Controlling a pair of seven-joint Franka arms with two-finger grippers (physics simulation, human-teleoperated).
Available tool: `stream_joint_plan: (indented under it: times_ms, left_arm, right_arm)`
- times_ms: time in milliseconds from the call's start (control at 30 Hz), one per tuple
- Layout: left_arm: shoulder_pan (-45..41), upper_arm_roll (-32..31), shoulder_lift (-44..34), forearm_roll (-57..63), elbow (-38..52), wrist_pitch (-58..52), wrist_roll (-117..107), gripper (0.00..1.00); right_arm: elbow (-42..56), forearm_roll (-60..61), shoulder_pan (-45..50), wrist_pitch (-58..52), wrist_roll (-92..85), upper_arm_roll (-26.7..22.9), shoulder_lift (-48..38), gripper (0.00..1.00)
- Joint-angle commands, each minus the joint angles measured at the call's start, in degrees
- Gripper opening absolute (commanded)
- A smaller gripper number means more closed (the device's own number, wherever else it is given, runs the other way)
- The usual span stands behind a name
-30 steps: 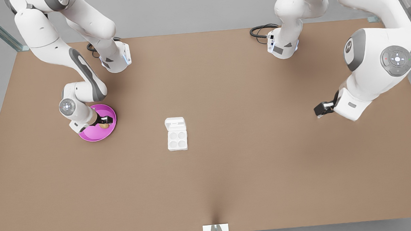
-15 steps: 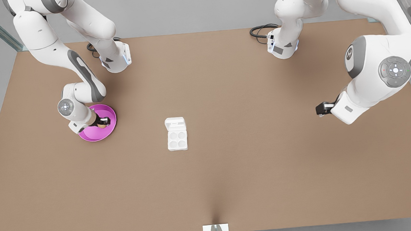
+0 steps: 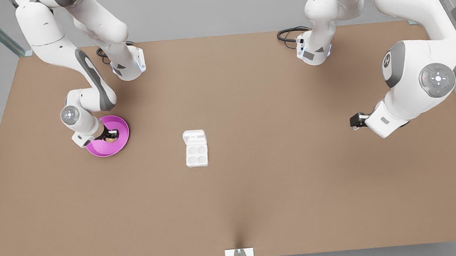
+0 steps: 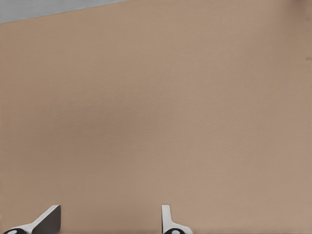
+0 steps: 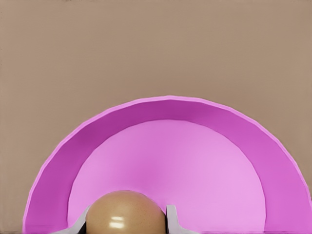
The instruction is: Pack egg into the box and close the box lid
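The right gripper's [image 3: 111, 134] fingers [image 5: 171, 217] sit close on either side of the tan-brown egg [image 5: 125, 213], hugging its flanks over the pink plate [image 5: 229, 146], which lies at the front view's left of the brown surface [image 3: 281, 180]. The left gripper [image 3: 355, 121] hangs above bare surface at the front view's right, its fingers [image 4: 165, 219] spread wide with nothing between them; that arm waits. The white box [image 3: 196, 154] rests mid-surface, well apart from both grippers, four round cups bare, and the box lid [image 3: 194, 137] stands open, tilted up on its far side.
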Motion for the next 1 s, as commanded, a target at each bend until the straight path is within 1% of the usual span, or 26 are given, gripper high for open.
stream_joint_plan:
  times_ms: [0,33,133,200,267,300,333,367,433,467,567,633,700,733,800,833,967]
  left_arm:
    - [0.0,0.0,-0.1,0.1,0.0,0.0,3.6,1.0]
    - [0.0,0.0,-0.1,0.1,0.0,0.0,3.5,1.0]
    - [0.0,0.0,0.0,0.1,0.0,0.1,3.6,1.0]
    - [0.0,0.0,0.2,0.1,0.0,0.1,3.6,1.0]
    - [0.0,0.0,0.2,0.1,0.0,0.1,3.6,1.0]
    - [0.0,0.0,0.2,0.0,0.0,0.1,3.6,1.0]
    - [0.0,0.0,0.2,0.1,0.0,0.1,3.6,1.0]
    - [0.0,0.0,0.1,0.1,0.0,0.1,3.6,1.0]
    - [0.0,0.0,0.1,0.1,0.0,0.1,3.6,1.0]
    - [0.0,0.0,0.1,0.1,0.0,0.1,3.6,1.0]
    - [0.0,0.0,0.3,0.0,-0.1,1.0,3.6,1.0]
    - [0.0,0.0,0.2,0.0,-0.1,1.1,3.6,1.0]
    - [0.1,0.0,0.2,0.0,-0.1,1.1,3.6,1.0]
    - [0.1,0.0,0.2,0.1,-0.1,1.1,3.6,1.0]
    - [0.1,0.0,0.2,0.1,-0.1,1.1,3.5,1.0]
    - [0.1,0.0,0.2,0.1,-0.1,1.1,3.5,1.0]
    - [0.2,0.0,0.3,0.1,-0.1,1.3,3.6,1.0]
  right_arm:
    - [0.4,-0.3,0.1,-6.9,0.8,0.8,-1.3,0.53]
    - [1.4,0.9,0.8,-8.8,0.9,1.1,-1.3,0.53]
    - [8.8,5.7,1.5,-16.0,4.0,6.6,-0.4,0.53]
    - [15.7,7.7,7.2,-20.7,8.8,6.6,2.6,0.53]
    - [21.7,9.2,14.1,-22.9,14.4,5.8,6.3,0.53]
    - [25.5,10.5,23.1,-25.1,17.7,0.4,8.1,0.53]
    - [28.5,14.2,35.7,-25.1,19.2,-9.6,9.4,0.53]
    - [31.9,15.4,41.3,-27.2,21.0,-13.5,11.2,0.53]
    - [35.2,18.6,51.0,-28.0,22.7,-20.8,13.0,0.53]
    - [37.2,19.1,53.7,-29.6,24.1,-22.6,14.4,0.53]
    - [45.6,19.2,55.6,-30.9,26.1,-23.8,20.1,0.53]
    - [49.2,19.2,55.6,-31.8,26.2,-23.9,22.6,0.53]
    - [51.0,19.2,55.7,-32.4,26.9,-24.2,24.0,0.53]
    - [52.1,19.3,57.4,-32.6,26.9,-25.9,24.8,0.53]
    - [53.1,20.2,59.1,-33.2,27.7,-26.6,25.6,0.53]
    - [53.0,21.9,61.4,-33.2,27.7,-28.7,25.6,0.53]
    - [52.0,22.3,63.1,-33.1,29.0,-28.7,25.4,0.53]
